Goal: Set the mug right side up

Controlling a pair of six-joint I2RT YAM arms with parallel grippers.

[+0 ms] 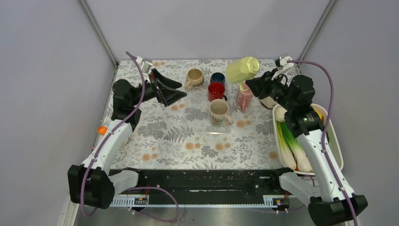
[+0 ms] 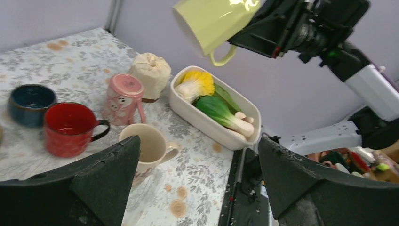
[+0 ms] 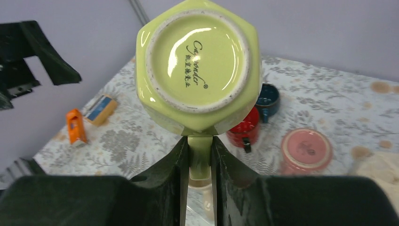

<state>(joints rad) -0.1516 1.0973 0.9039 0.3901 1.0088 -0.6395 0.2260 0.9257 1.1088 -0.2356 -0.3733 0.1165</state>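
A yellow-green mug (image 1: 242,69) hangs in the air over the back right of the table. My right gripper (image 1: 251,84) is shut on its handle (image 3: 199,153). The mug (image 2: 211,21) is tilted, mouth facing down and to the left, and its base (image 3: 197,61) faces the right wrist camera. My left gripper (image 1: 181,90) stands open at the back left with nothing between its fingers (image 2: 101,174). It is well apart from the mug.
A pink mug (image 1: 244,98) stands upside down under the held mug. Cream (image 1: 219,110), red (image 1: 216,90), blue (image 1: 217,77) and tan (image 1: 194,77) mugs stand upright mid-table. A white tray (image 1: 335,141) of vegetables sits on the right, and a small orange object (image 1: 102,130) on the left.
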